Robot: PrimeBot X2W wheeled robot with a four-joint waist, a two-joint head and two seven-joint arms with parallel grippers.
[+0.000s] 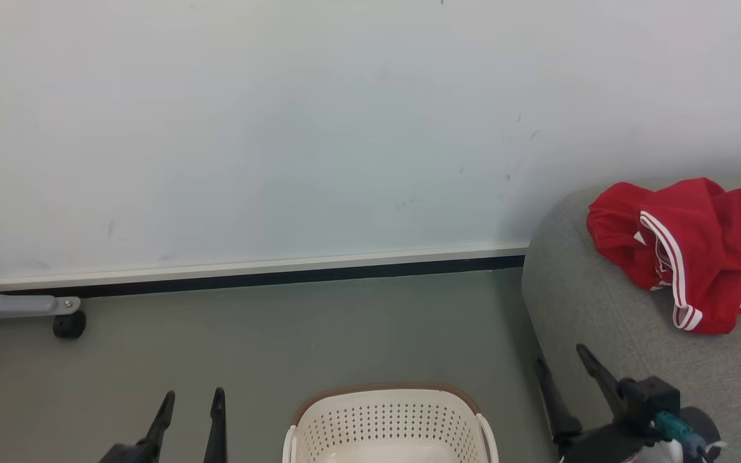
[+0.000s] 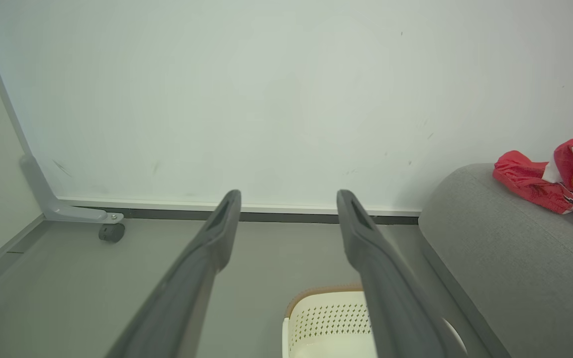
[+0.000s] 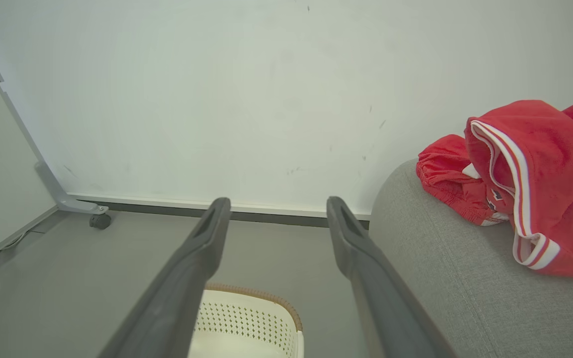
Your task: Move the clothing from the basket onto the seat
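Far left, a grey frame leg (image 1: 10, 303) on a small black wheel (image 1: 69, 325) stands against the wall. Next along, low down, the left gripper (image 1: 193, 393) points up over the bare floor, its two dark fingers parted with nothing between them. Right of it sits the basket (image 1: 386, 388), between the two arms; what I can see of its inside looks empty, though its near half is cut off, so I wouldn't swear to it. Then comes the right gripper (image 1: 560, 355), fingers likewise apart and holding nothing, just at the left edge of the sofa (image 1: 576, 302). Furthest right, the clothing (image 1: 692, 251) lies in a crumpled red heap on the sofa, close to the wall, a white-striped hem running down its front.

The heap lies ahead and to the right of the right gripper, and well apart from the left one, with the basket in between; the right arm is plainly the nearer. To my eye the job looks as good as done; anything left would be in the basket's hidden part, between both arms.
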